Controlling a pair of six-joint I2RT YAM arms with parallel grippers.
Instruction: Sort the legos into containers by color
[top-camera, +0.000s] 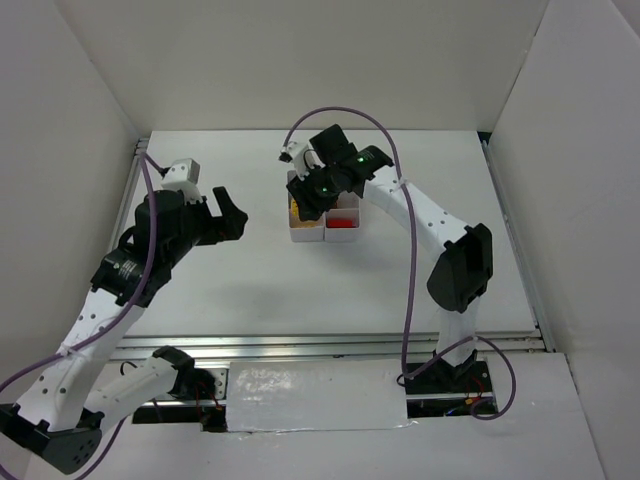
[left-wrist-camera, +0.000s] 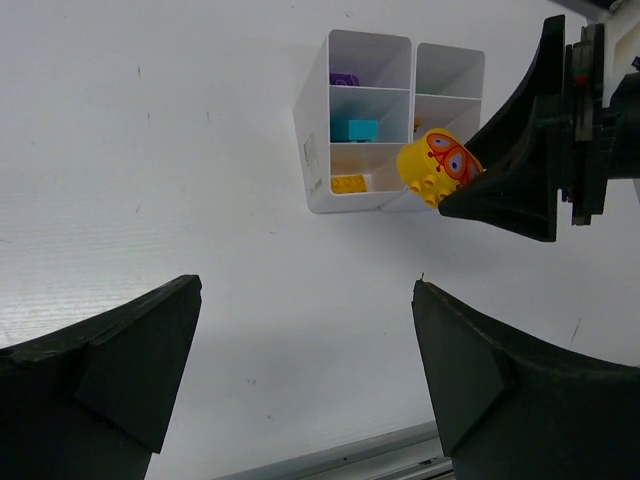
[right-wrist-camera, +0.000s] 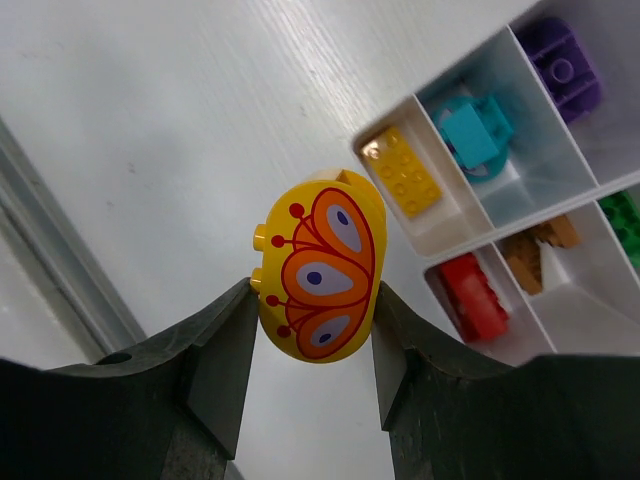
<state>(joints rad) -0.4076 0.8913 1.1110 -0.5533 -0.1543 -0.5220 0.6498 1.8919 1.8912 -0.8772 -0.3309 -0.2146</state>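
- Printed brick (right-wrist-camera: 320, 265): yellow, rounded, orange-red butterfly pattern. Pinched between fingers of right gripper (right-wrist-camera: 312, 292). Held in air, clear of containers (left-wrist-camera: 312, 150), near corner compartment.
- Containers: white block, six compartments, placed at far middle of table (top-camera: 450, 160).
- One column is filled with flat yellow brick (right-wrist-camera: 405, 180) (corner compartment), teal brick (right-wrist-camera: 470, 135), purple brick (right-wrist-camera: 560, 60).
- Other column is filled with red brick (right-wrist-camera: 475, 295), brown-orange brick (right-wrist-camera: 540, 250), green brick (right-wrist-camera: 625, 215).
- Left gripper (left-wrist-camera: 305, 288): jaws spread wide, nothing held. Raised over table, left of containers, well apart.
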